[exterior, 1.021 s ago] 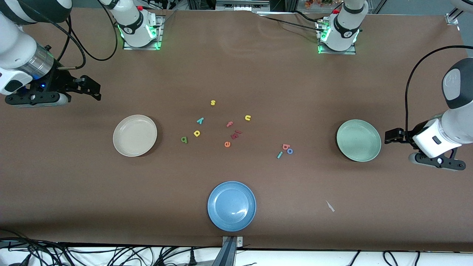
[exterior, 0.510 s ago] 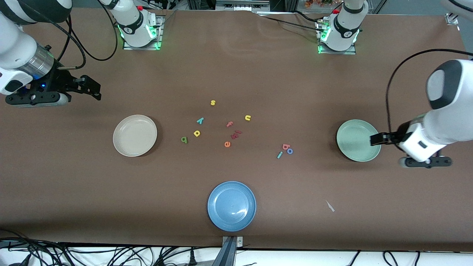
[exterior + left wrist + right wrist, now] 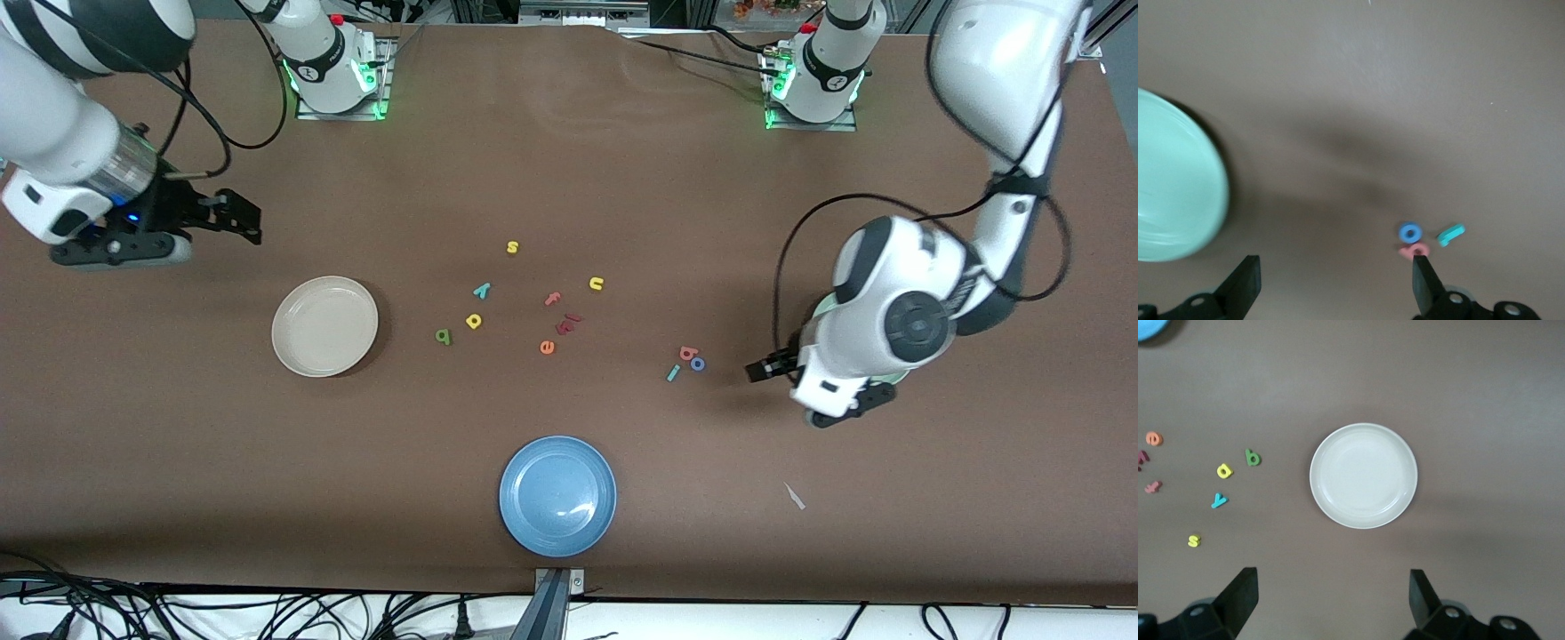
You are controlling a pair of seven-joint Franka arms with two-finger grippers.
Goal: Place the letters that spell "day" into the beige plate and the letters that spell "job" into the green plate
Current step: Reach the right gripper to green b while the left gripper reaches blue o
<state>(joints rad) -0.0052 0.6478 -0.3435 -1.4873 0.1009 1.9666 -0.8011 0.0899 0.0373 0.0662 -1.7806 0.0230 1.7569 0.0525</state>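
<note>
Blue plate point(image 3: 557, 496) sits nearest the front camera at mid-table, empty and no part of the task. Farther up, the "job" set lies bunched: teal "j" point(image 3: 673, 372), blue "o" point(image 3: 698, 364) and salmon "b" point(image 3: 687, 354), the "o" and "b" touching or nearly so, the "j" just beside them. The left gripper point(image 3: 762, 370) is moving well above bare table between that cluster and the green plate point(image 3: 822, 307), fingers spread wide and holding nothing; likely on its way to take one of the three, with the drop-off plate right at hand. The arm's bulk hides most of that plate in the front view; the left wrist view shows its rim point(image 3: 1217, 175) clear and nothing on the part that shows. Toward the right arm's end, the "day" letters lie loose in the middle scatter: green one point(image 3: 443, 336), yellow one point(image 3: 474, 321), teal "y" point(image 3: 481, 290), all near the beige plate point(image 3: 324, 325), which is empty. Distractors mixed in: orange "e" point(image 3: 547, 348), salmon "f" point(image 3: 553, 299), yellow "u" point(image 3: 596, 284), yellow "s" point(image 3: 512, 247). The right gripper point(image 3: 236, 218) is moving over bare table just beyond the beige plate's upper rim, jaws wide, empty. Surface is a plain brown mat point(image 3: 569, 160), a faint crease near the arm bases; cables trail along both edges.
</note>
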